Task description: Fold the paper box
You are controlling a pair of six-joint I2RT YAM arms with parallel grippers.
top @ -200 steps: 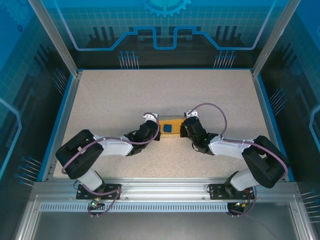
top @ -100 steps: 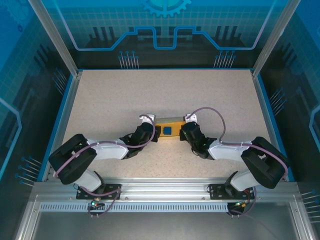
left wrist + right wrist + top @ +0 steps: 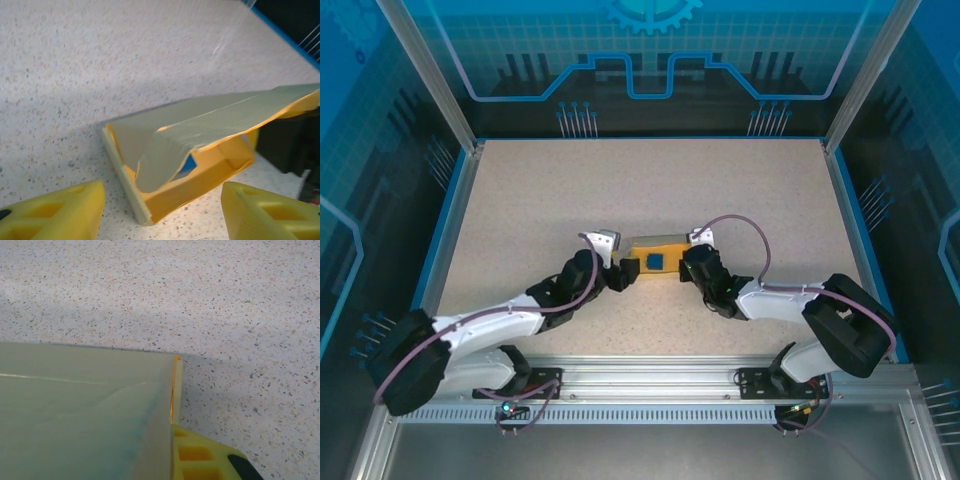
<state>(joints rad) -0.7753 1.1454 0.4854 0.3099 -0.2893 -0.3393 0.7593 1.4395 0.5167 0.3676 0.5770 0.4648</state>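
Speckled table (image 3: 520, 200), both arms reaching in to the centre. The paper box (image 3: 665, 246) lies mid-table between the two grippers, long side left to right. It is a shallow yellow tray with a pale lid flap (image 3: 220, 125) lifted above it, bowed, not seated.

Right gripper (image 3: 688, 262) is closed, seemingly pinching the box's right end, card flush against its finger. Left gripper (image 3: 162, 196) is spread wide, empty, just short of the box's near corner, touching nothing.

Step, as judged: closing the lid. To do it well:
- the right should hold the tray down so it does not slide
- the left should come over the flap's free edge and press it down evenly
- avoid creasing the bowed card or snagging the tray wall

Contents: a small blue object (image 3: 188, 164) sits inside the tray, partly hidden under the flap. Nothing else seen inside.
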